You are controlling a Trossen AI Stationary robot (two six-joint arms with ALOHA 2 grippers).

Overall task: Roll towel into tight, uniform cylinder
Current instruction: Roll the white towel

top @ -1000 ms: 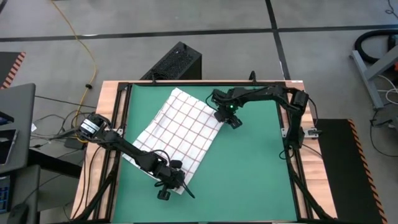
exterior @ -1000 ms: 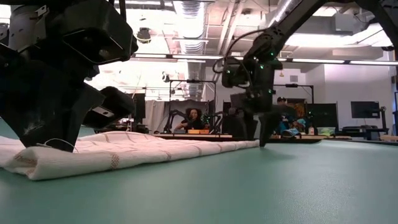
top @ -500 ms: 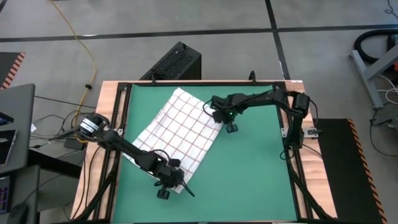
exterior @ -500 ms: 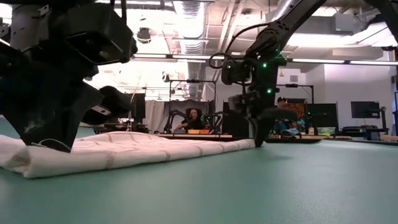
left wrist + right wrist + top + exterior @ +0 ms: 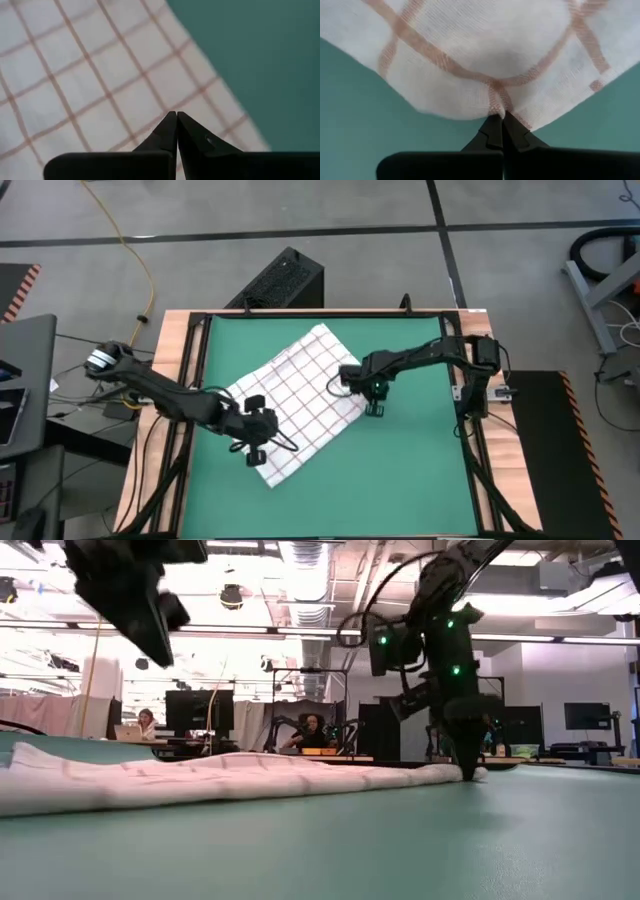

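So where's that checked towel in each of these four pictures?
High view: the towel lies slanted mid-table on the green mat.
Low view: a long flat white strip running from the left edge to the right claw.
Left wrist view: it fills the upper left, past the shut left claw.
Right wrist view: it fills the top; the right claw pinches its edge.
Shared landmark: the green mat.

No legible text, label, brand, number or sign on anything in view.
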